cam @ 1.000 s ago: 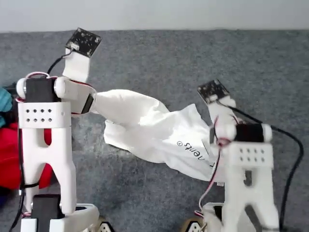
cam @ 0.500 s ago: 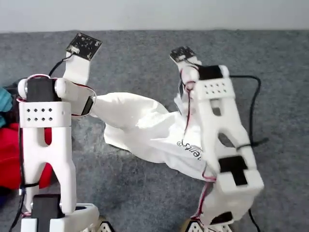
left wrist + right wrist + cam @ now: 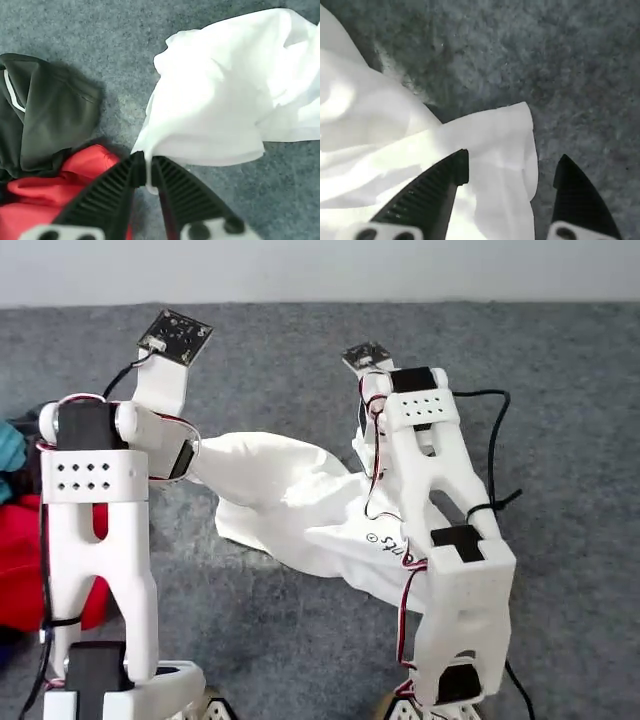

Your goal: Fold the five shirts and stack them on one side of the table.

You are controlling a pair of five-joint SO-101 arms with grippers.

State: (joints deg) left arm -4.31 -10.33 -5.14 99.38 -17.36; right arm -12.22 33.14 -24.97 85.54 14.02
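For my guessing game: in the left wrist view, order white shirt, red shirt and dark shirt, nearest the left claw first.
1. white shirt: pinched in the left claw.
2. red shirt: right beside the claw.
3. dark shirt: beyond the red one.

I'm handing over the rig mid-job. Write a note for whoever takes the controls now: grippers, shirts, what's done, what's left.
Left gripper: shut on an edge of the white shirt.
Right gripper: open above a corner of the same shirt, not gripping.
The white shirt lies crumpled on the table between the arms. The red shirt, dark shirt and a teal garment are bunched beside the left arm.
Done: nothing folded or stacked.
Left: probably grip that corner, spread and fold the white shirt, then the others.
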